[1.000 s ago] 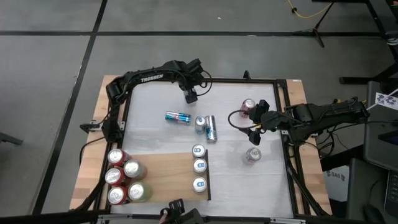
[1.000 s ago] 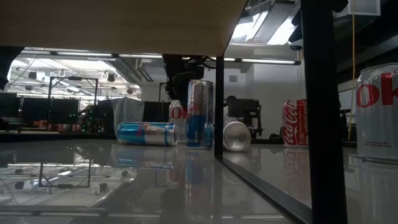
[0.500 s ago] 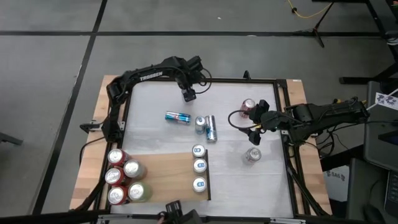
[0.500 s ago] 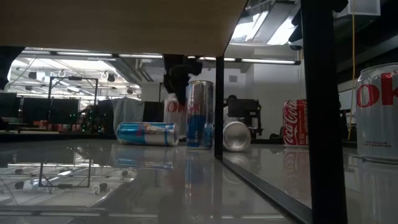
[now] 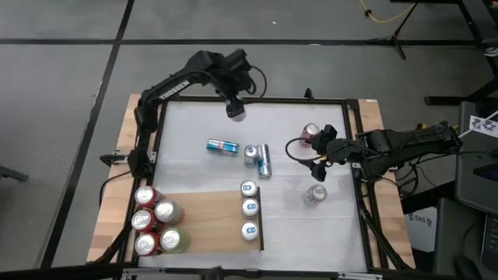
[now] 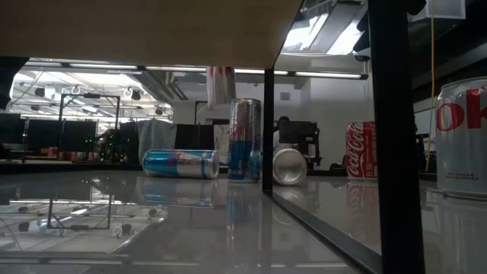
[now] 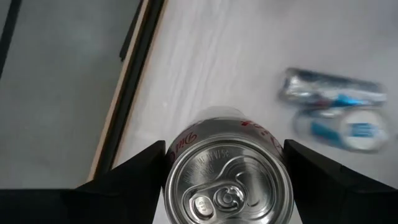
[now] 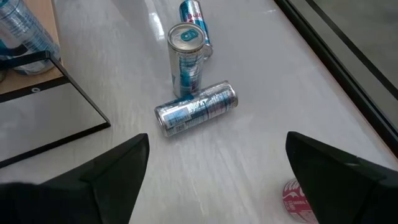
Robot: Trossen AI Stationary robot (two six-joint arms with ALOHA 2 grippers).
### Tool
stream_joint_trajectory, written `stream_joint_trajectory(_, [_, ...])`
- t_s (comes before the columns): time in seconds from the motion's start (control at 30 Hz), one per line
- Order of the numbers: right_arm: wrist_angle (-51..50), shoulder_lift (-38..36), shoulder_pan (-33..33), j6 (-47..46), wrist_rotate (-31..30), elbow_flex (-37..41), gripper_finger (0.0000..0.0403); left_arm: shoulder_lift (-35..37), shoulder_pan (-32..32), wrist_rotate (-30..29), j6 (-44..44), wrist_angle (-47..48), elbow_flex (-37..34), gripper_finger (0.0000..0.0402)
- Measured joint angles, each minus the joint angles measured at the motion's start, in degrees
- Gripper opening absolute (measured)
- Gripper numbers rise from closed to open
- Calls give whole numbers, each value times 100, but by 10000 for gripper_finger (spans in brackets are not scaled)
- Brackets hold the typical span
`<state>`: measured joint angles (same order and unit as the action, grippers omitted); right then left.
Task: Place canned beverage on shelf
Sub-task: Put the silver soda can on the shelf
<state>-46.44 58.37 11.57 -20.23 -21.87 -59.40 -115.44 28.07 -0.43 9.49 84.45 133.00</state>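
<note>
Fingers of my left gripper (image 7: 227, 186) are clamped on either side of a silver Diet Coke can (image 7: 227, 183), holding it upright above the far part of the white table (image 5: 194, 175); in the low view it seems to hang clear of the surface, though that angle is poor. My right gripper (image 5: 320, 155) waits at the right side, spread wide and empty. Nearer the front lies the shelf (image 5: 210, 222), with cans on it.
</note>
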Motion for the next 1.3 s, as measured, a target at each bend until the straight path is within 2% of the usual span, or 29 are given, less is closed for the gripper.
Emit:
stream_joint_trajectory(0.07, [-1, 2, 2, 1, 0, 0, 367, 111, -112, 15, -113, 187, 206, 270])
stream_joint_trajectory(0.13, [0, 0, 0, 0, 0, 0, 367, 429, -221, 15, -291, 199, -55, 270])
stream_joint_trajectory(0.23, [1, 2, 2, 1, 0, 0, 367, 721, -461, -36, -697, 672, -84, 270])
stream_joint_trajectory(0.33, [11, 2, 2, 2, 2, 0, 367, 1051, -754, 83, -1085, 490, -86, 270])
stream_joint_trajectory(0.67, [11, 2, 2, 0, 2, 0, 367, 1819, -2310, -174, -2220, 576, -84, 269])
stream_joint_trajectory(1.13, [7, 2, 2, -4, 352, 0, 367, 1950, -4546, -201, -3708, 561, -93, 269])
stream_joint_trajectory(1.3, [8, 2, 2, -5, 352, 0, 367, 1950, -5156, -511, -4128, 542, -138, 269])
